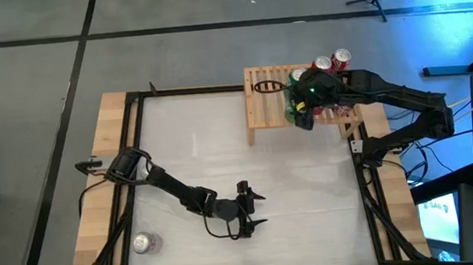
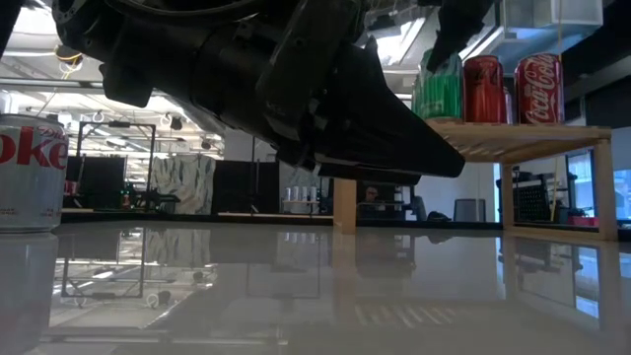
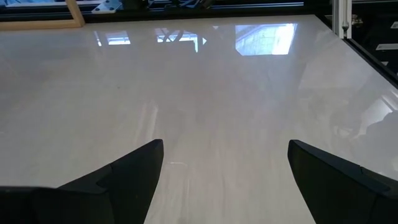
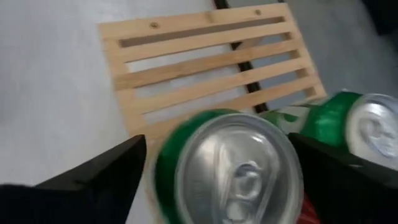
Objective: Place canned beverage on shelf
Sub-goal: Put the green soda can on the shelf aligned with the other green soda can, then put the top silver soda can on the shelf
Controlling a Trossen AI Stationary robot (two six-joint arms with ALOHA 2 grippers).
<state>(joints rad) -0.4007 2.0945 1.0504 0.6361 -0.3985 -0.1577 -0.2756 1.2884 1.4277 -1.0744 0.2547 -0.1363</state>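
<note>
The light wooden slatted shelf (image 1: 267, 104) (image 4: 205, 68) stands at the table's far right. On it stand four red cans (image 1: 331, 60) (image 2: 513, 89) and a green can (image 1: 298, 75) (image 4: 348, 118). Another green can (image 4: 230, 168) (image 1: 291, 104) stands upright near the shelf's front edge. My right gripper (image 1: 304, 114) (image 4: 217, 180) is over it, slanting down, open, one finger on each side. My left gripper (image 1: 256, 210) (image 3: 224, 180) is open low over the table's near middle, with nothing between its fingers. My right gripper reaches down over the green can's top (image 4: 239, 171), with its sides between the two fingers. A strip of shelf shows between one finger (image 4: 99, 180) and the can. Whether the other finger (image 4: 348, 180) touches the can, I cannot tell.
A silver and red can (image 1: 143, 242) (image 2: 30, 173) stands upright on the table near its near left corner. The shelf's left half (image 1: 258, 88) carries no cans. The white tabletop (image 3: 199, 87) stretches bare ahead of my left gripper.
</note>
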